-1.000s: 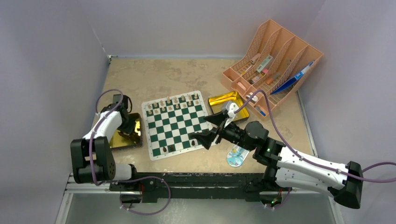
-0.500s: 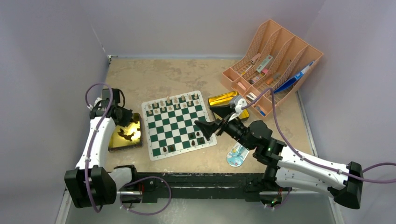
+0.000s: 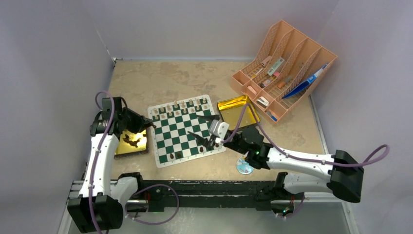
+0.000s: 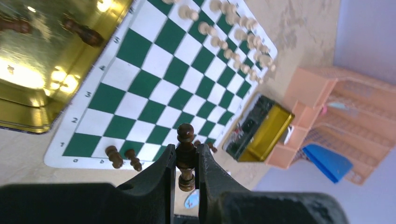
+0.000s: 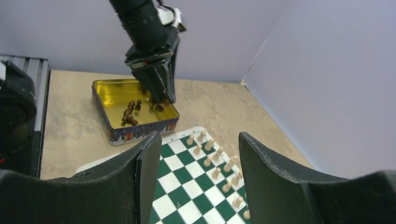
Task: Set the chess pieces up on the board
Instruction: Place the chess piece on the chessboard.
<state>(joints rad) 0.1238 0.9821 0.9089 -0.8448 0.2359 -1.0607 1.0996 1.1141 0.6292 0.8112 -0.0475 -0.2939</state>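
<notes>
The green-and-white board (image 3: 184, 130) lies mid-table. Tan pieces (image 3: 181, 107) stand in its two far rows. A few dark pieces (image 3: 175, 155) stand along its near edge. My left gripper (image 3: 149, 126) is shut on a dark brown piece (image 4: 186, 154) and holds it in the air between the left gold tin (image 3: 130, 141) and the board's left edge. More dark pieces (image 5: 129, 112) lie in that tin. My right gripper (image 3: 200, 127) is open and empty above the board's right side; in its wrist view (image 5: 200, 140) the tan pieces (image 5: 219, 168) show between the jaws.
A second gold tin (image 3: 237, 111) sits right of the board. An orange rack (image 3: 285, 63) with pens and small items stands at the back right. A small blue oval item (image 3: 245, 165) lies near the front edge. Grey walls enclose the table.
My left gripper has lifted out of the left tin with a dark piece and swung right toward the board. My right gripper has moved left and further over the board, still open.
</notes>
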